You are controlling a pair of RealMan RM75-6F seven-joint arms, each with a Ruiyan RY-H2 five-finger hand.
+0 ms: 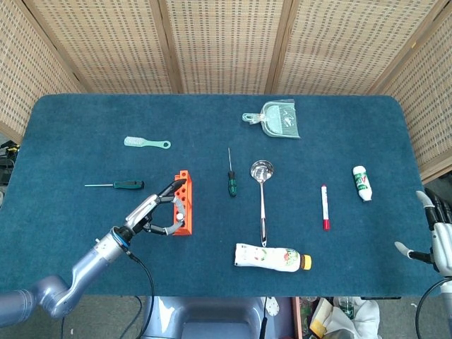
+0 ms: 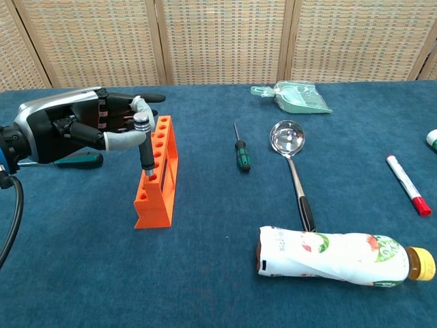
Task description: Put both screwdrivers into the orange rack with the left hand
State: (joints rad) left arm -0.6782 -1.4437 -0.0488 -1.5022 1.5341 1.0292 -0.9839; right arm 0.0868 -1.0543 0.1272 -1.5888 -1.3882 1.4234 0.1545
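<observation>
Ribbed screwdriver handle (image 2: 145,140) in holed orange rack (image 2: 157,179)

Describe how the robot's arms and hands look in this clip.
The left arm is smooth silver-grey with a blue ring at the wrist and a black cable looping off it. The left hand has a silver-and-black shell with silver-and-black fingers. The right hand looks pale grey with dark fingers.

No legible text anywhere; print on squeezed bottle (image 2: 334,254) too blurred to read.
</observation>
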